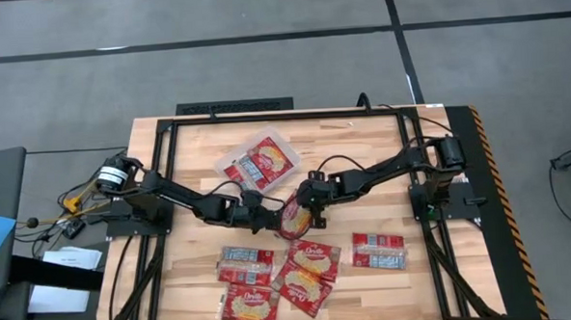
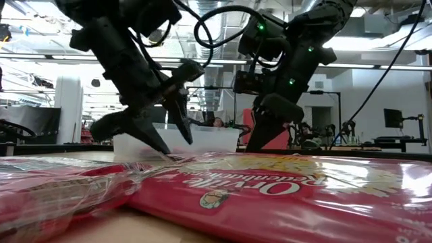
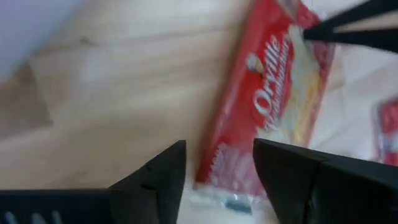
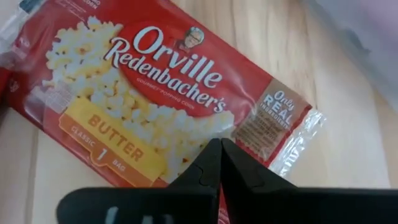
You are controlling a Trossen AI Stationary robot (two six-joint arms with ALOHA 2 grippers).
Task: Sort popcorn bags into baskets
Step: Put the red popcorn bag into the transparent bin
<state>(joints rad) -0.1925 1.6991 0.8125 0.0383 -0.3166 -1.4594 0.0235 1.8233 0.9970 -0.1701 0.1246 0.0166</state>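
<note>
Both dark arms meet at the centre of the pale wooden slatted table (image 1: pixel 189 164), over one flat red popcorn packet (image 1: pixel 293 218) with its yellow popcorn face up.

Right gripper (image 1: pixel 317 215) — fingers pinched fully together with no gap in the right wrist view. Their tips sit over the packet (image 4: pixel 155 93), but whether they actually pinch its film or just rest on it cannot be told. In the low view this gripper (image 2: pixel 264 135) hangs just above table level.

Left gripper (image 1: pixel 265 211) sits at 9 o'clock of that packet, just beside it. Its fingers (image 3: pixel 155 180) are spread apart, nothing between them; the packet's near end (image 3: pixel 267 118) lies just ahead of the gap. In the low view its tips (image 2: pixel 165 138) point down at the table.

Shallow clear plastic tray with rounded corners (image 1: pixel 278 136) — at 12 o'clock of the grippers, tilted relative to the table edges. Packets inside it (image 1: pixel 259 161), at least two; exact count not readable.

Loose packets cluster at 6 o'clock of the grippers:
- one pale-panel-up packet
- a popcorn-face one (image 1: pixel 314 258)
- another (image 1: pixel 301 285) partly under it
- one nearest the front edge (image 1: pixel 250 306)
- one pale-panel-up packet apart at 4 o'clock (image 1: pixel 378 250)
</note>
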